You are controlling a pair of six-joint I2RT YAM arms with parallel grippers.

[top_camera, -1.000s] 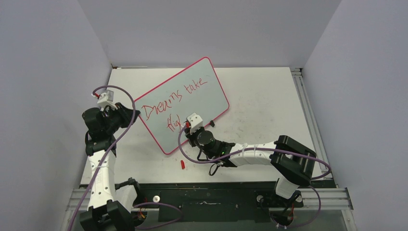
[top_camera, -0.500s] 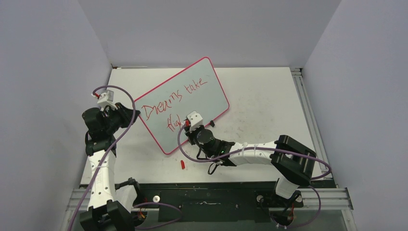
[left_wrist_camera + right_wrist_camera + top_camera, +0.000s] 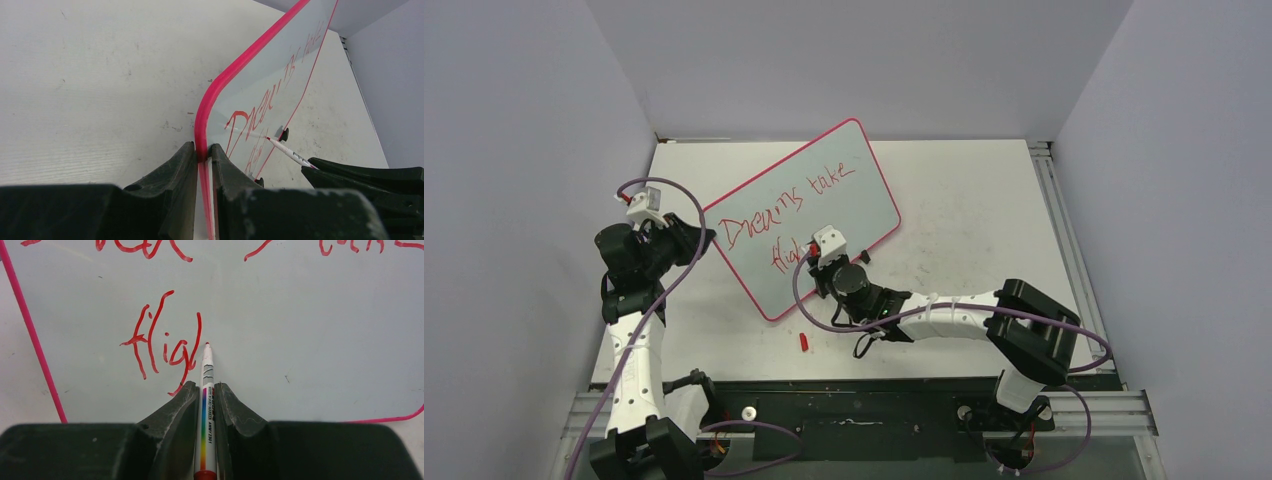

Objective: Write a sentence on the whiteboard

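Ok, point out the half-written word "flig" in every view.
Top external: "flig" sits on the whiteboard's second line, near its lower edge.
Left wrist: low on the steeply foreshortened board, beside the tip of the marker.
Right wrist: left of centre, just left of the marker tip.
Shared landmark: the board's pink rim.
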